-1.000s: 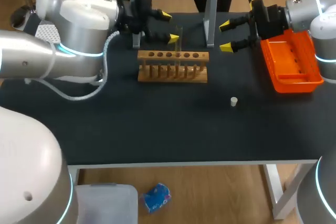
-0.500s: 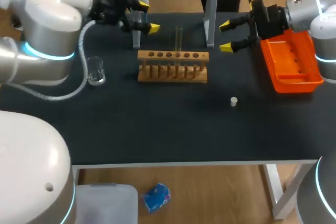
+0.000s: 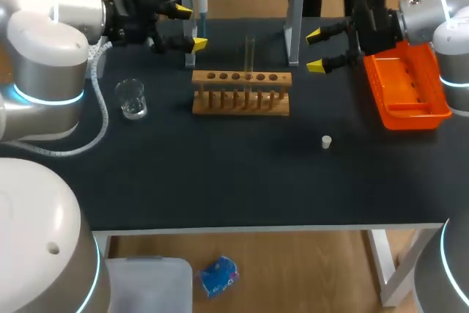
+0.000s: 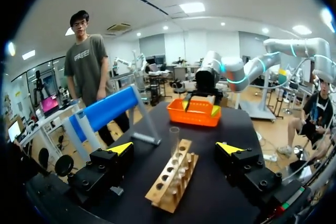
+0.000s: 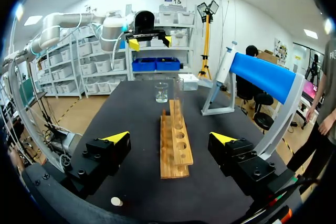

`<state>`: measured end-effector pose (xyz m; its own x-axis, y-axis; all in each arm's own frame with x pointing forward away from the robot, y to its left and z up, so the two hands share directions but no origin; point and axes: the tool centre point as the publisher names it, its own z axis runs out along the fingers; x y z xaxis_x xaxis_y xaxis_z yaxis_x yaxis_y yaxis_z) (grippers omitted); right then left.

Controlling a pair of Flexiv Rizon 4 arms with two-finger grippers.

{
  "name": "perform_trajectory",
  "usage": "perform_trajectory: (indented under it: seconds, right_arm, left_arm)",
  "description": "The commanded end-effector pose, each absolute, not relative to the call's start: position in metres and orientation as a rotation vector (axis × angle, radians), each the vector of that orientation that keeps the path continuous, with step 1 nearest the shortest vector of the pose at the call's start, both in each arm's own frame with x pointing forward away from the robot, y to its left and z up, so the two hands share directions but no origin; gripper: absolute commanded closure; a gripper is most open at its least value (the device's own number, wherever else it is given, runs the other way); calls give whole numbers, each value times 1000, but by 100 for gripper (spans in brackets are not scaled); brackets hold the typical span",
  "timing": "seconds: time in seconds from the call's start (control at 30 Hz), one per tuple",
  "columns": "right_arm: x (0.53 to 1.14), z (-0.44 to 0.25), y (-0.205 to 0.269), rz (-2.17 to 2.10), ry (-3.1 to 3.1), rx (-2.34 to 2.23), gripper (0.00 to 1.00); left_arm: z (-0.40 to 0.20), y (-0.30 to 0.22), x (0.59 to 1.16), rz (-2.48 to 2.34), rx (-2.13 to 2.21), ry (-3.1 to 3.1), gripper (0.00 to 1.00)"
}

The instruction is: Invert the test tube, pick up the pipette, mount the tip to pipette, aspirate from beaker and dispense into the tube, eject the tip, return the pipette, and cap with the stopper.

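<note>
The test tube (image 3: 250, 55) stands upright in the rack (image 3: 241, 97), so the inverting looks done. The left hand (image 3: 190, 27) and right hand (image 3: 315, 50) hang spread and empty off the rack's two ends. The pipetting remains, as does the stopper (image 3: 326, 141), lying in front of the rack.

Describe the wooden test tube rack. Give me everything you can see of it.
The rack looks like pale wood: a top board with six round holes in a row, set on thin posts over a base board. It stands level on the black table. A clear test tube stands upright in one hole; the other five look empty. The left gripper and right gripper are both apart from it.
</note>
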<state>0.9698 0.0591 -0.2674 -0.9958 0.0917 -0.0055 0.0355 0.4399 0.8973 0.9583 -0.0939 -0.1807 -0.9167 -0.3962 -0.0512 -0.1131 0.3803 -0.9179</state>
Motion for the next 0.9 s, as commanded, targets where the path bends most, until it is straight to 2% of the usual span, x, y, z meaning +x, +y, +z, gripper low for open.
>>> perform_trajectory:
  seconds: [0.03,0.27,0.43,0.9]
  right_arm:
    - [970,-268,59,1632,2621,114,0]
    - [970,-268,59,1632,2621,114,0]
    - [970,-268,59,1632,2621,114,0]
    - [970,-268,59,1632,2621,114,0]
  left_arm:
    - [-190,-53,974,-1477,-572,2339,0]
    - [-190,51,994,-1311,-828,2178,0]
    - [-191,107,999,-1217,-1009,2040,0]
    - [-191,107,999,-1217,-1009,2040,0]
